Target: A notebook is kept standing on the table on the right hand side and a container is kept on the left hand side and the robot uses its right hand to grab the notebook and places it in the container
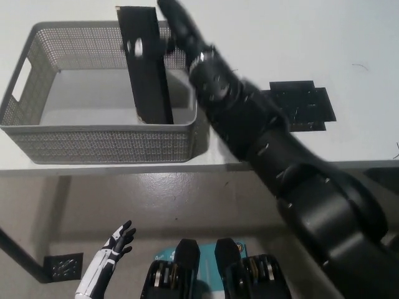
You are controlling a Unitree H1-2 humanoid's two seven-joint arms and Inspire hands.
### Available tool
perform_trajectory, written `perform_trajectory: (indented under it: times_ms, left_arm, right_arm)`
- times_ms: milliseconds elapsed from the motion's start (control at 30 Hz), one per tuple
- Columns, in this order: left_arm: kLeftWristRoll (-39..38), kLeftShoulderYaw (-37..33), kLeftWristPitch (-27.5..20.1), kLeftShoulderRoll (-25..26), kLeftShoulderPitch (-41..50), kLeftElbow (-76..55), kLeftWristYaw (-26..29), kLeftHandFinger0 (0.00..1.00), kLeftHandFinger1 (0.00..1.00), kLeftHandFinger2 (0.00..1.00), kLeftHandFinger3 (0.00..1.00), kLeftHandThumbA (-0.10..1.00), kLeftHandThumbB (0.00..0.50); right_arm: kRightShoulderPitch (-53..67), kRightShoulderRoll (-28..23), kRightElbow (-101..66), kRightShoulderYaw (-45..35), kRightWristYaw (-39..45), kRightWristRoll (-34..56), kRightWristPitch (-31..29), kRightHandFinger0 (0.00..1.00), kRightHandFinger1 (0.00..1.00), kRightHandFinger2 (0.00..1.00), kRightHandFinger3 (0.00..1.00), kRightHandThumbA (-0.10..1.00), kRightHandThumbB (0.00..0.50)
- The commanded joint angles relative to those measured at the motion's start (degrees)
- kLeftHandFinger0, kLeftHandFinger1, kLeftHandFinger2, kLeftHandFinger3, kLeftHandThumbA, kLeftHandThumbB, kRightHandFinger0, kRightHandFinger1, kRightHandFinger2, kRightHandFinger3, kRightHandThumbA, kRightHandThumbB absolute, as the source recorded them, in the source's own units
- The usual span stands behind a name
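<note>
Black notebook stands upright inside the grey mesh container, against its right end, just let go by the right hand. Well below the container, the white left hand rests with fingers spread, empty.

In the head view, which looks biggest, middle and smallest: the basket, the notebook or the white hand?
1. Basket, biggest.
2. Notebook, middle.
3. White left hand, smallest, though it sits nearer the camera, below the table, so that is only how it looks.
</note>
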Motion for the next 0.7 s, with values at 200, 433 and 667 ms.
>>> perform_trajectory:
  times_ms: [200, 433, 667]
  left_arm:
    - [0.3, 0.2, -0.9, 1.0, 0.4, -1.7, -0.4, 1.00, 1.00, 1.00, 1.00, 1.00, 0.175]
    - [1.2, 0.0, -1.4, 0.8, 0.5, -0.6, 0.2, 1.00, 1.00, 1.00, 1.00, 1.00, 0.192]
    - [1.4, -0.2, -0.4, 1.2, 0.8, -1.4, -0.3, 1.00, 1.00, 1.00, 1.00, 1.00, 0.176]
  right_arm:
    - [-8.5, -10.3, -31.2, -6.8, 6.2, 3.3, 7.8, 1.00, 1.00, 1.00, 1.00, 1.00, 0.483]
    - [-2.0, -16.4, -56.2, -11.3, 7.7, 3.6, 14.2, 1.00, 1.00, 1.00, 1.00, 1.00, 0.500]
    - [17.3, -18.0, -88.1, -12.7, 9.5, 4.5, 19.7, 1.00, 1.00, 1.00, 1.00, 1.00, 0.500]
